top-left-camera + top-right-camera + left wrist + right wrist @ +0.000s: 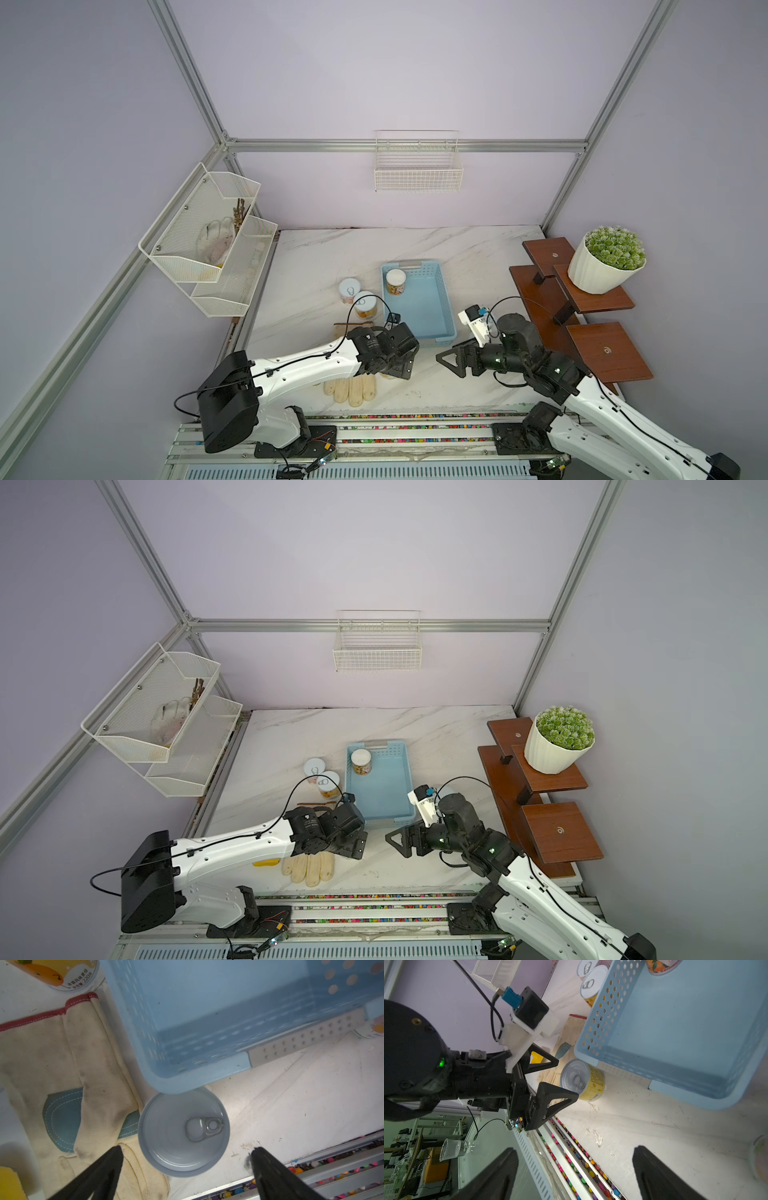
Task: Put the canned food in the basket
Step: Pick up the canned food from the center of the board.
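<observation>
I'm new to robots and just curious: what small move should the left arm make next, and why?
Probably lower the left gripper straight down around the can. Its jaws stand open with the upright can centred between them, not yet gripped, beside the basket corner and the glove.

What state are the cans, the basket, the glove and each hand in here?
basket: on table, one can inside
can in basket: upright
two cans beside basket: upright, outside, rings intact
can at basket's near corner: upright, sealed, not gripped
left hand: open, lined up on that can
right hand: open, empty
glove: lying flat on table
</observation>
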`<action>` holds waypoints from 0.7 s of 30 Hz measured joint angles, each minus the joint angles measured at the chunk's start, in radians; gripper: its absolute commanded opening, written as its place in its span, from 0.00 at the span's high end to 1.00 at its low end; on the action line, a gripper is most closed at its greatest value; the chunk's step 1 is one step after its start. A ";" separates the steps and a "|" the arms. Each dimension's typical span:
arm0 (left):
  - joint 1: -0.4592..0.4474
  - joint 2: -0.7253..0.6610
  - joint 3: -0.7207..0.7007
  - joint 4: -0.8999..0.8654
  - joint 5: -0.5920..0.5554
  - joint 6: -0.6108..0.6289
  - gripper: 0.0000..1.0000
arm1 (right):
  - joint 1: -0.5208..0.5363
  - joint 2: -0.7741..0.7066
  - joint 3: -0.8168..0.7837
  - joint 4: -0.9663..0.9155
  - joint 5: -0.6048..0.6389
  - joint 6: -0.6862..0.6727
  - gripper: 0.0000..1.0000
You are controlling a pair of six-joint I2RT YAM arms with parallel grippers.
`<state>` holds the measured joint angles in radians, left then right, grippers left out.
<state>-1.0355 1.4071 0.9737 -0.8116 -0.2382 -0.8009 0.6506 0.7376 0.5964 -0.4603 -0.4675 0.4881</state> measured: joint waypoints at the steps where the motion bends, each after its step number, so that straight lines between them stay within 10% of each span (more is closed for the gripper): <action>1: 0.002 0.015 0.005 0.000 0.002 0.000 0.00 | 0.000 -0.006 -0.006 -0.001 -0.001 0.002 0.08; 21: 0.020 0.131 0.017 0.013 0.025 0.000 0.18 | 0.000 -0.014 -0.013 -0.006 0.003 0.005 0.09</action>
<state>-1.0157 1.5383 0.9909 -0.7982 -0.2131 -0.8005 0.6506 0.7238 0.5835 -0.4660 -0.4648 0.4931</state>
